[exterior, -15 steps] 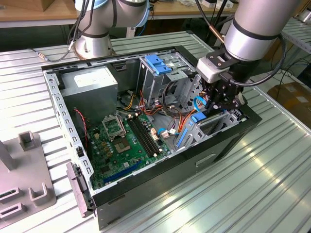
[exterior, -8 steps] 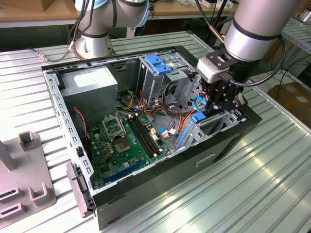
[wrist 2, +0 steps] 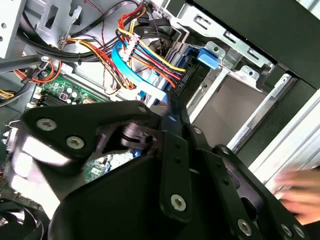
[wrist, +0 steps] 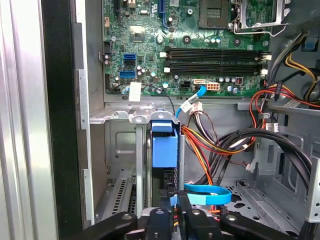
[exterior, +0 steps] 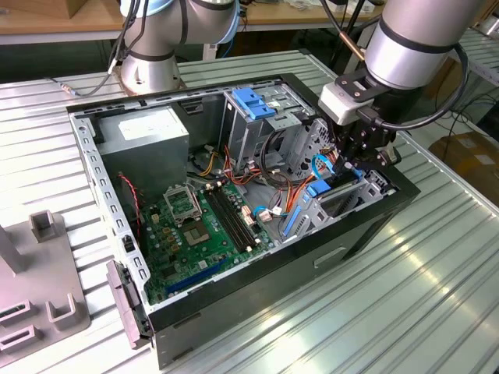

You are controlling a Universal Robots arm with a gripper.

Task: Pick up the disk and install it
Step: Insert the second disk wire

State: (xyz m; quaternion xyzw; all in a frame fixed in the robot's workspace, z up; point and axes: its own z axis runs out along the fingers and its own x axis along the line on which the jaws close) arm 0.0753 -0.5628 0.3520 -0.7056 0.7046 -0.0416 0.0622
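The gripper point(exterior: 352, 160) is at the top of the drive bay in the open computer case point(exterior: 234, 312), its fingers point(wrist: 172, 212) apparently closed on the disk point(wrist: 164, 150), which stands edgewise in its drive bay, seemingly seated.

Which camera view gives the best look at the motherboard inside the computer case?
The first wrist view: the motherboard faces the camera, with memory slots and processor socket plain. In the exterior view, the motherboard lies slanted on the case floor. The second wrist view catches a green corner behind cables.
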